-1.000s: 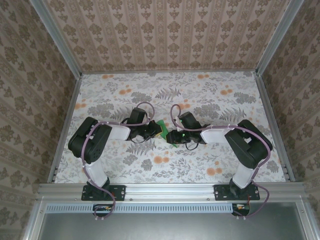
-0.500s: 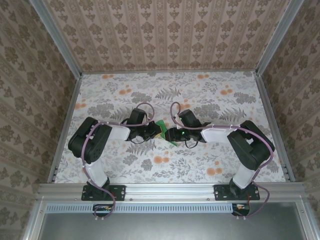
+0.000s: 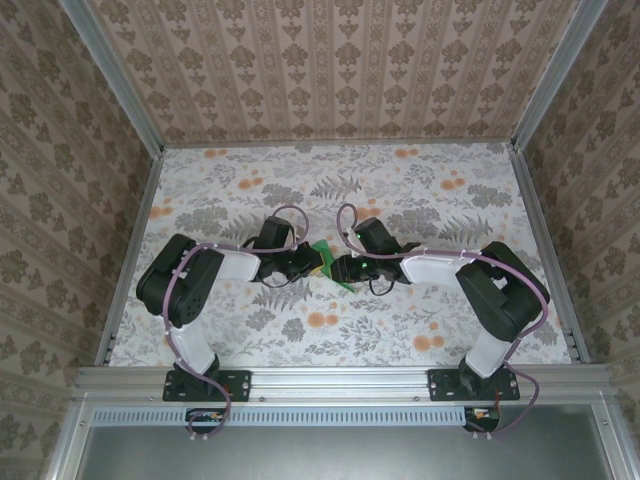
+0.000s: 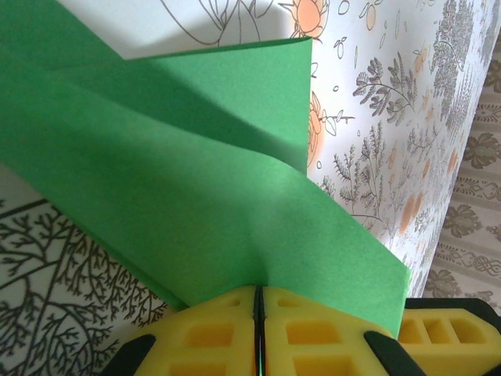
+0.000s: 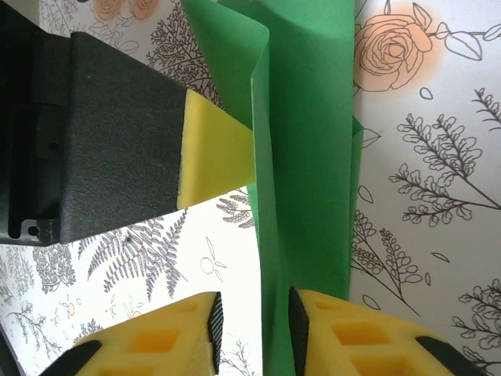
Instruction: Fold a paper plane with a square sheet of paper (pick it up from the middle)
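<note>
Top camera looks down; close wrist cameras share paper (image 4: 196, 219)

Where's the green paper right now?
In the top view the folded bright green sheet of paper is at the middle of the floral table, pinched in the left hand, the right hand straddling its edge.

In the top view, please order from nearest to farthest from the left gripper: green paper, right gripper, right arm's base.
1. green paper, held by the left gripper itself.
2. right gripper, just to the right.
3. right arm's base, at the near right edge.
</note>
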{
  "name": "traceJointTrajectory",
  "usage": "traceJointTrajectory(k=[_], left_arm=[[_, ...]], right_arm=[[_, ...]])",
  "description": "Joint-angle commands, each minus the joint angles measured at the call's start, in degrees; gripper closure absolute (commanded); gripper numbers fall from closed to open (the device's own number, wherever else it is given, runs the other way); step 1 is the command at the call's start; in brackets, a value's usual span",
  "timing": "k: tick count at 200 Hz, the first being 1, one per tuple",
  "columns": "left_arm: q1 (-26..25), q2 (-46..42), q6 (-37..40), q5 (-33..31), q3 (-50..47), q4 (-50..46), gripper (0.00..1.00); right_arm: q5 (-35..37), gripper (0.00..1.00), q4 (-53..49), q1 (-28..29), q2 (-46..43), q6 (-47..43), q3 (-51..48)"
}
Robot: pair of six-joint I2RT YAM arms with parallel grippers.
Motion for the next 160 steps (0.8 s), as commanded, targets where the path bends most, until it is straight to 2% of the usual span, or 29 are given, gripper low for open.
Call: traceJointTrajectory(k=[1, 104, 160], left_arm=[[0.0, -0.3, 1.3, -0.5, -0.7, -0.4, 0.90], [0.0, -2.0, 1.1, -0.8, -2.2, -0.4, 0.90], [0.0, -3.2, 1.2, -0.1, -2.4, 0.1, 0.89]], right_arm=[[-0.4, 0.72, -1.6, 0.5, 0.1, -0.5, 1.3], [-3.9, 0.88, 0.4, 0.4, 3.8, 1.0, 0.1], [-4.0, 0.88, 0.5, 0.4, 4.9, 0.1, -0.6]])
